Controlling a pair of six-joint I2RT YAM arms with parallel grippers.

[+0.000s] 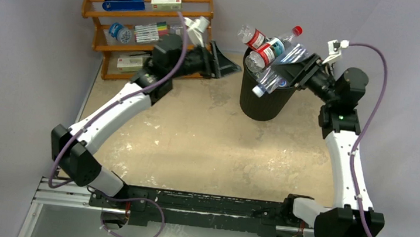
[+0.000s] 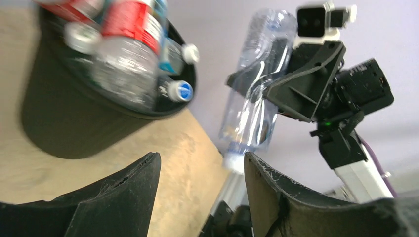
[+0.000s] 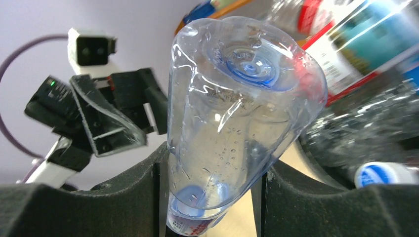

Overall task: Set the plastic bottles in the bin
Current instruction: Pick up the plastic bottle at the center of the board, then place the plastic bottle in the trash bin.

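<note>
At far left, the rack (image 1: 146,29) is standing against the wall, with a blue stapler (image 1: 123,3) lying on its top tier. The left gripper (image 1: 227,64) is hovering just right of the rack and pointing toward the bin (image 1: 265,101). Its fingers (image 2: 123,197) are standing spread, with nothing between them. The bin is standing on the bench (image 1: 206,136), right of centre toward the far side. I am reading it as heaped: bottles (image 1: 264,46) with red labels are sticking up above its rim. At the bin's right rim, the right gripper (image 1: 292,73) is pinching a clear bottle (image 3: 237,113) across its body. That bottle is hanging tilted, cap down and base up, close beside the heap.
</note>
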